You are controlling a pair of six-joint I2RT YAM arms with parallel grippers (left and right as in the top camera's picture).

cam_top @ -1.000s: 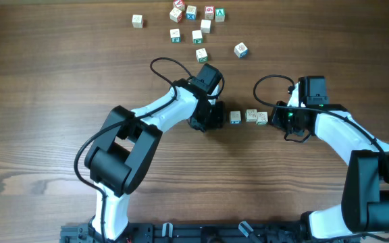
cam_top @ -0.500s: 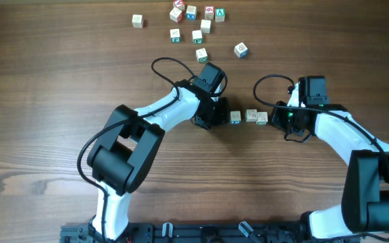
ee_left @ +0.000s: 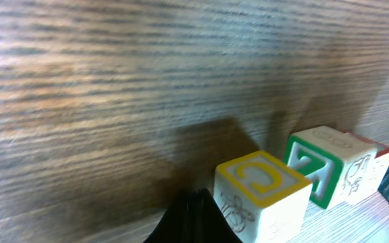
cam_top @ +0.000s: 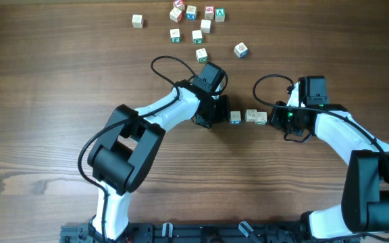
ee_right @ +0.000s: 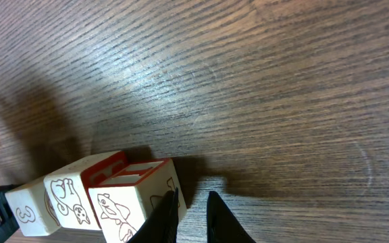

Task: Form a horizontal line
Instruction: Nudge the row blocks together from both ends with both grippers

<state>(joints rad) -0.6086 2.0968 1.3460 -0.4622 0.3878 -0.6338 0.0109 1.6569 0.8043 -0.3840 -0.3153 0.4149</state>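
Observation:
Three small pale letter cubes lie in a row at mid-table, the horizontal line (cam_top: 250,117). The left cube (cam_top: 236,117) sits a hair apart from the right two, which touch. My left gripper (cam_top: 219,112) is shut and empty, its tip (ee_left: 196,214) right beside the yellow-C end cube (ee_left: 262,192). A green-faced cube (ee_left: 316,165) stands behind that one. My right gripper (cam_top: 275,116) is at the row's right end. Its jaws stand narrowly apart with nothing between them (ee_right: 193,219), and one finger (ee_right: 164,217) rests against the red-topped end cube (ee_right: 135,196).
Several loose letter cubes (cam_top: 196,23) are scattered at the far edge. Single ones lie at the far left (cam_top: 137,21), below the cluster (cam_top: 201,55) and to its right (cam_top: 240,49). Both arms' cables loop above the row.
My left gripper has edged a little right, closer to the row's left cube. The cubes and the right arm have not visibly moved.

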